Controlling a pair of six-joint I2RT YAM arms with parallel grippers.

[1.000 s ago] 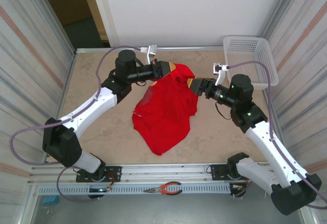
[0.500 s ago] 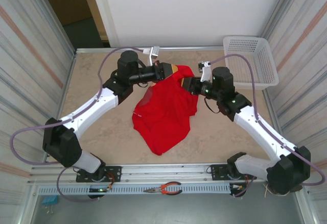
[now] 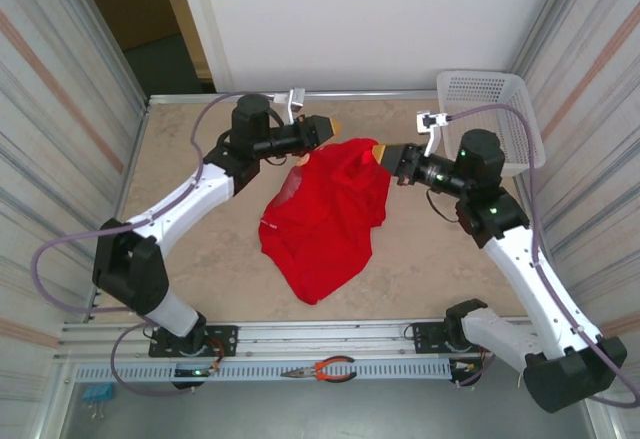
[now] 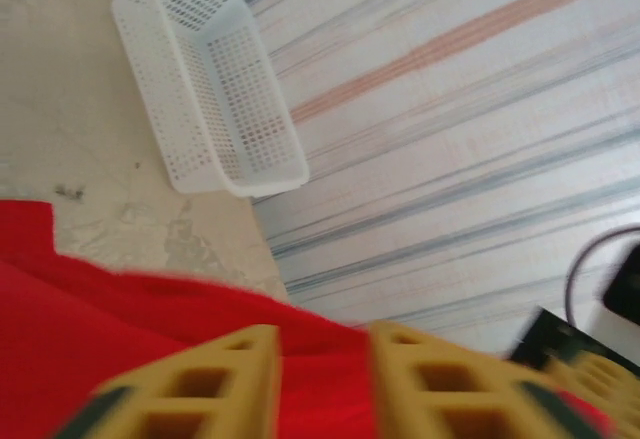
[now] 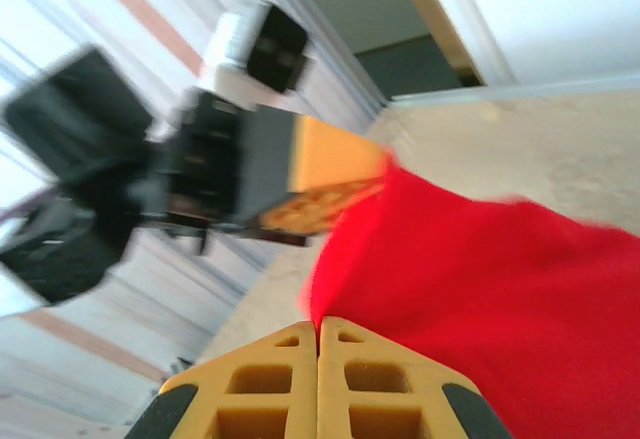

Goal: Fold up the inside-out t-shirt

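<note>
No legible text, label, brand, number or sign anywhere.

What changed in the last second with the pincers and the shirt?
The right pincer came in, shut on the upper right edge of the shirt and drew back right with it. The left pincer opened and seems to have let the top edge go. The shirt's lower part and the basket stayed put.
</note>
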